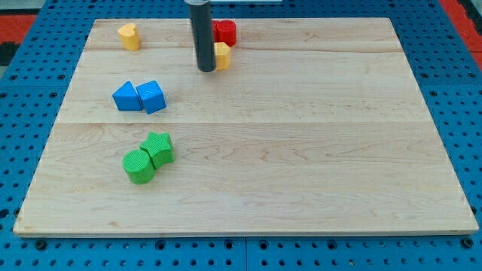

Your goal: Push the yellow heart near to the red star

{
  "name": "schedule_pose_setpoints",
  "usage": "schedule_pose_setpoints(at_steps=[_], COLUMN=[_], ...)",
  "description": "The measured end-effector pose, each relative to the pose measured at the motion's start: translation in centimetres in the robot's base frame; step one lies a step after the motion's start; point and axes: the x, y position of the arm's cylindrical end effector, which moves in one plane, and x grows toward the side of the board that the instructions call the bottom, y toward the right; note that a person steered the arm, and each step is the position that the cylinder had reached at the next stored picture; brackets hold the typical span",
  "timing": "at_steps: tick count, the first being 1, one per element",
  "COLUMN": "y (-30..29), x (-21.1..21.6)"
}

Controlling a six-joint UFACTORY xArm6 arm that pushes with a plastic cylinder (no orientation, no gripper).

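Observation:
A yellow heart-like block (129, 35) lies near the board's top left corner. Two red blocks sit side by side at the top middle, a round one and one mostly hidden by my rod, so its shape is unclear. A second yellow block (222, 56) lies just below the round red one, touching or almost touching it; its shape is also unclear. My tip (205, 70) rests on the board against the left side of this second yellow block. The heart-like block is well to the left of my tip and apart from it.
A blue triangular block (126, 97) and a blue block (152, 97) sit side by side at the left. A green star-like block (159, 147) and a green round block (138, 166) touch at lower left. The wooden board (301, 150) lies on a blue pegboard.

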Motion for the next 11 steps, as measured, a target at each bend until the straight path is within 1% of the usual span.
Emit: schedule_pose_setpoints(at_steps=[1, 2, 3, 4, 5, 6, 7, 8, 9, 10, 11], y=[1.9, -4.8, -13.8, -19.0, -18.0, -12.4, -9.9, -7.6, -6.4, -3.1, -2.4], x=[-2.3, -0.3, -0.3, -3.6, -7.5, -7.8, -6.0, -5.8, -4.2, 2.8, 7.9])
